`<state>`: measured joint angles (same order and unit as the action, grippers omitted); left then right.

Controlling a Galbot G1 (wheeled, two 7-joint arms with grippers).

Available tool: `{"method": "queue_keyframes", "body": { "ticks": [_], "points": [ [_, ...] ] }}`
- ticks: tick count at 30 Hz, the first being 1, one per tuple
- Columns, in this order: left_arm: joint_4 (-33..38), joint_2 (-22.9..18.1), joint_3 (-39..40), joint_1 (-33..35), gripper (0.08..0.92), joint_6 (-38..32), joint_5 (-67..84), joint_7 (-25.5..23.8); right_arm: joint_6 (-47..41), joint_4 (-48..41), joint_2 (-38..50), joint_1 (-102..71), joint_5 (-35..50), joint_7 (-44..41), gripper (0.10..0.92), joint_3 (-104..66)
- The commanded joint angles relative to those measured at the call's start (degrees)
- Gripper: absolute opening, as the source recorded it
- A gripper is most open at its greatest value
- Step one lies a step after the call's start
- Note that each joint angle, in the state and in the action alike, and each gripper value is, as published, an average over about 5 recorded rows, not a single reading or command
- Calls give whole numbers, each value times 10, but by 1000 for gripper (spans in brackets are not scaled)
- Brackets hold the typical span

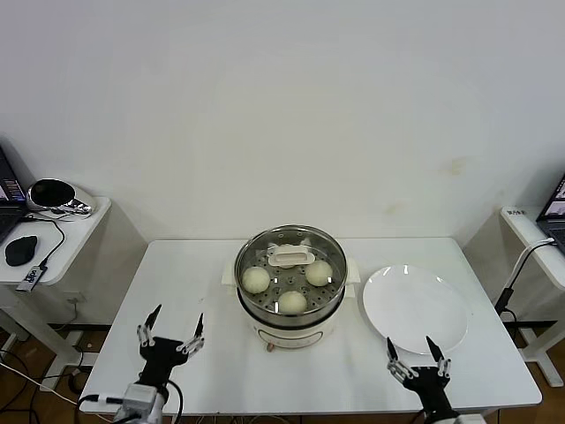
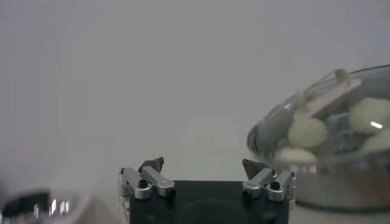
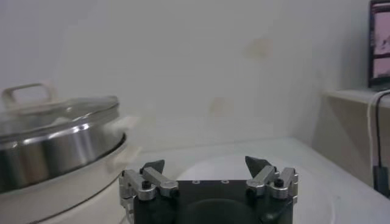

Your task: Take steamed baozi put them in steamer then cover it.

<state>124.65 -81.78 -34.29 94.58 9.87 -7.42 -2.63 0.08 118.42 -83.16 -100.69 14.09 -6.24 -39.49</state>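
The steamer [image 1: 290,320], a shiny steel pot on a cream base, stands mid-table with the clear glass cover [image 1: 265,252] seated on it, its cream handle [image 1: 290,256] on top. Three steamed baozi show through the glass [image 1: 256,279] [image 1: 319,272] [image 1: 292,302]. My left gripper [image 1: 178,316] hovers open and empty near the table's front left, well clear of the pot. My right gripper [image 1: 410,346] is open and empty at the front right. In the left wrist view the left gripper [image 2: 203,164] faces the bare wall, with the pot [image 2: 341,189] off to the right; in the right wrist view the right gripper [image 3: 205,163] is beside the steamer [image 3: 55,155].
A flat white plate [image 1: 415,309] lies bare to the right of the steamer, just beyond my right gripper; the plate [image 3: 314,201] also shows in the right wrist view. Small side tables stand off both ends of the table, the left one [image 1: 84,231] holding a mouse and cables.
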Motion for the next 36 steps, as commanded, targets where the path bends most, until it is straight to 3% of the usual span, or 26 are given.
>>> {"method": "queue_keyframes", "body": {
  "ticks": [1, 36],
  "points": [
    [4, 3, -48, 86, 823, 7, 121, 2, -14, 25, 2, -37, -39, 12, 823, 26],
    [58, -22, -32, 98, 823, 29, 99, 1, -25, 33, -13, -29, -48, -4, 823, -21]
  ]
}}
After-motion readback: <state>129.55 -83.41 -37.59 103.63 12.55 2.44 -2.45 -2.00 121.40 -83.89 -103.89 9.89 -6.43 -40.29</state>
